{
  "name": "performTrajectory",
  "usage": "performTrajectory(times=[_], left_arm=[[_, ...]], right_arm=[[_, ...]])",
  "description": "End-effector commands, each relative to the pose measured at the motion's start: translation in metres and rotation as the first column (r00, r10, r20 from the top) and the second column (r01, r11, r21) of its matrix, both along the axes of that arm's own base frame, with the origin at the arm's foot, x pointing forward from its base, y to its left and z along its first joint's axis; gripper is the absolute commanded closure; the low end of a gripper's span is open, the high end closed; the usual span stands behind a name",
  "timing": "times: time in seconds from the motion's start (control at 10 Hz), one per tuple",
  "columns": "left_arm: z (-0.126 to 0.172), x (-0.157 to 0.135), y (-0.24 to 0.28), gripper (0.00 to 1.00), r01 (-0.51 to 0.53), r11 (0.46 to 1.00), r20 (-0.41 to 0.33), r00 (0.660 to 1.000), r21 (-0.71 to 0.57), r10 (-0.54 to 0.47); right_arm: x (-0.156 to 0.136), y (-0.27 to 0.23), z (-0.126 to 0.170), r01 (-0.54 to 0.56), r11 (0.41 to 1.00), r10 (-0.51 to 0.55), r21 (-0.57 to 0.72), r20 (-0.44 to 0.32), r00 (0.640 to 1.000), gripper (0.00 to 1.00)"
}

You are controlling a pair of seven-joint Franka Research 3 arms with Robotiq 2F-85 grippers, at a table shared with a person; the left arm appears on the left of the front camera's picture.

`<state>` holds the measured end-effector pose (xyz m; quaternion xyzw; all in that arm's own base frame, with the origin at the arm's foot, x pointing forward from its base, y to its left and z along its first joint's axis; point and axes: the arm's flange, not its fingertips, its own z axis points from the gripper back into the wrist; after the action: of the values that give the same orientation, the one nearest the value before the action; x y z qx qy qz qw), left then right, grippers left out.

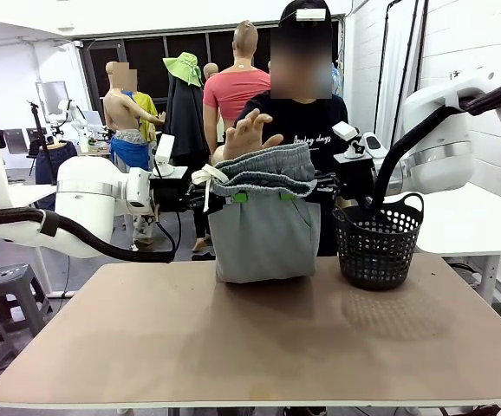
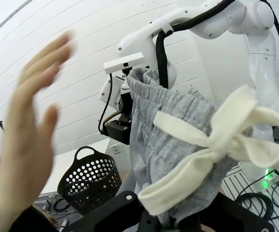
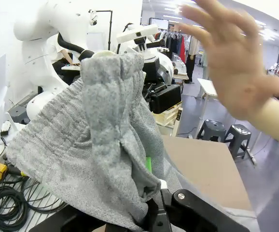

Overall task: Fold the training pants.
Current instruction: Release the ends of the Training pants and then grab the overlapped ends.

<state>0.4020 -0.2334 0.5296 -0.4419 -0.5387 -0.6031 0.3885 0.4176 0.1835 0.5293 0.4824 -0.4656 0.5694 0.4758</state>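
The light grey training pants (image 1: pixel 263 234) hang folded above the table's far edge, with the ribbed waistband on top and the white drawstring (image 1: pixel 209 178) at the left. My left gripper (image 1: pixel 238 198) is shut on the upper left of the cloth, and my right gripper (image 1: pixel 299 195) is shut on the upper right; green pads show at both. In the left wrist view the pants (image 2: pixel 173 145) and the drawstring bow (image 2: pixel 226 140) drape over my fingers. The right wrist view has the pants (image 3: pixel 96 145) bunched over my right gripper (image 3: pixel 154 210). A person's open hand (image 1: pixel 250 134) is raised just behind the waistband.
A black mesh basket (image 1: pixel 378 243) stands at the far right of the brown table (image 1: pixel 250 347), close beside the hanging pants. The person stands behind the table's far edge. White tables and stools (image 3: pixel 226 135) lie beyond.
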Motion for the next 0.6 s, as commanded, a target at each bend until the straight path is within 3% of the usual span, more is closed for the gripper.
performTrajectory(times=[0.0, 0.5], left_arm=[[0.0032, -0.0034, -0.0011, 1.00, 0.001, 1.000, 0.016, 1.000, -0.013, -0.001], [0.0032, -0.0034, -0.0011, 1.00, 0.001, 1.000, 0.016, 1.000, -0.013, -0.001]], right_arm=[[-0.0032, -0.0007, 0.0009, -0.003, 1.000, 0.003, 0.022, 0.008, 1.000, 1.00], [-0.0032, -0.0007, 0.0009, -0.003, 1.000, 0.003, 0.022, 0.008, 1.000, 1.00]])
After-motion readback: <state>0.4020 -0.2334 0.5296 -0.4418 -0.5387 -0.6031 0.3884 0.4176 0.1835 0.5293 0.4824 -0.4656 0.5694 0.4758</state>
